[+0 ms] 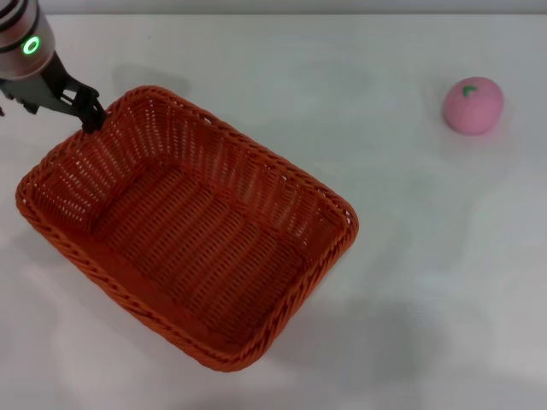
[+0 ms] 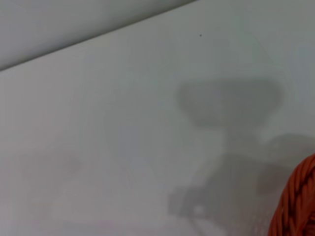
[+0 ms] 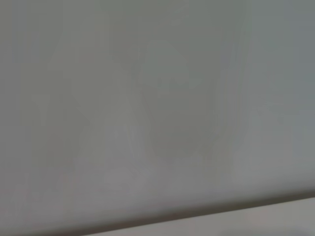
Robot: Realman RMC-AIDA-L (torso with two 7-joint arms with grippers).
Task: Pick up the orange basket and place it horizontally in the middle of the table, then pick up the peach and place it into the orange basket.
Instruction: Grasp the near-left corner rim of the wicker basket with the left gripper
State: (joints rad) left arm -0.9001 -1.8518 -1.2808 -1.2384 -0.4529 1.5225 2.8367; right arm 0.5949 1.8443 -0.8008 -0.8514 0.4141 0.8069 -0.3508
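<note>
The orange basket (image 1: pixel 184 226) lies on the table (image 1: pixel 427 282), left of centre, its long axis running diagonally from far left to near right. The left tool (image 1: pixel 88 114) sits at the basket's far-left corner, its fingers closed on the braided rim. The coming turn pivots about that corner to bring the long axis crosswise. The peach (image 1: pixel 473 105) rests far right, well apart (nearer the right arm, which is not in view).
</note>
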